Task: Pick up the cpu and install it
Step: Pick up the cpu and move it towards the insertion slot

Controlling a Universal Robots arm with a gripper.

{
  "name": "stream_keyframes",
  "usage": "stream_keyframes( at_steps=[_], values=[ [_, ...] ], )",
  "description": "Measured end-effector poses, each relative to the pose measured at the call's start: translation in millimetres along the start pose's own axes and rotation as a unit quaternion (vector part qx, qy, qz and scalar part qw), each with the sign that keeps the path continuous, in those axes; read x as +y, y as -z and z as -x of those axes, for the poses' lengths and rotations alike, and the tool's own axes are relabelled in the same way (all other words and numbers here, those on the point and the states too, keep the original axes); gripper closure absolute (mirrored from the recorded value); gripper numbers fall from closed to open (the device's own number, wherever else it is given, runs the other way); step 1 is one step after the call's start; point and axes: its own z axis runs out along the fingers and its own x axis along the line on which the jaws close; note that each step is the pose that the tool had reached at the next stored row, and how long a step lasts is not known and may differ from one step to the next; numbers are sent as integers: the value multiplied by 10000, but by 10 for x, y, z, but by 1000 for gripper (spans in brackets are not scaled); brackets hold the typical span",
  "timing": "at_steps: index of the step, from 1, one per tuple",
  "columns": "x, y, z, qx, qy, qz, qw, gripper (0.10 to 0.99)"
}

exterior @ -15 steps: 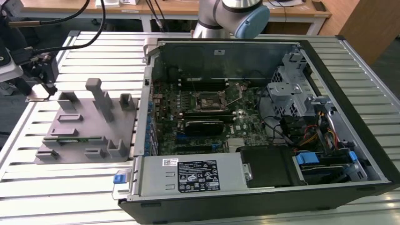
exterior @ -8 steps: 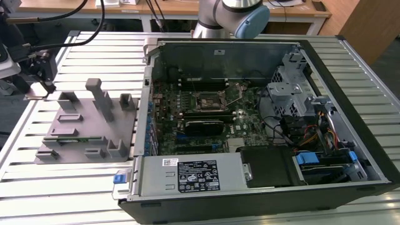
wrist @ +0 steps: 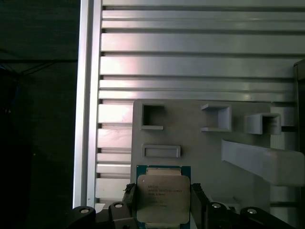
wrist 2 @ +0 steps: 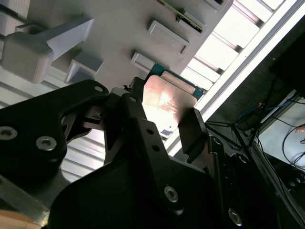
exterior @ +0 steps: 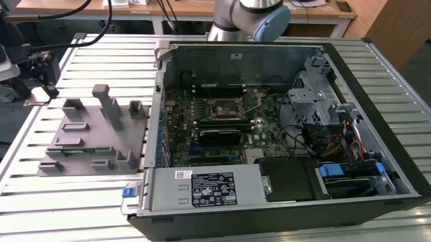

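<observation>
The cpu (wrist: 162, 196), a silvery square chip with a thin green rim, sits between my gripper's (wrist: 163, 202) two black fingers (wrist: 127, 200). It hangs above the grey fixture plate (wrist: 200, 143), near the plate's corner. In the second wrist view the cpu (wrist 2: 167, 102) shines between the fingers (wrist 2: 193, 129), which press on its two opposite edges. My gripper (exterior: 42, 80) is raised at the exterior view's left edge, over the fixture plate (exterior: 94, 146). The motherboard socket (exterior: 227, 108) lies inside the open computer case, far from the gripper.
The open case (exterior: 283, 131) fills the exterior view's right, with drive cages and cables inside. Tall grey posts (exterior: 102, 103) rise from the fixture plate, and a thin green strip (exterior: 75, 148) lies in one slot. The slatted table's edge (wrist: 85, 119) runs close beside the plate.
</observation>
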Motion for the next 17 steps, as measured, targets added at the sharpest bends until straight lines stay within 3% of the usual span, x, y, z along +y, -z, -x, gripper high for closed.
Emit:
stream_keyframes(
  at_steps=[17],
  values=[
    [5, 79, -1, -1, 0, 1, 10000, 545]
  ],
)
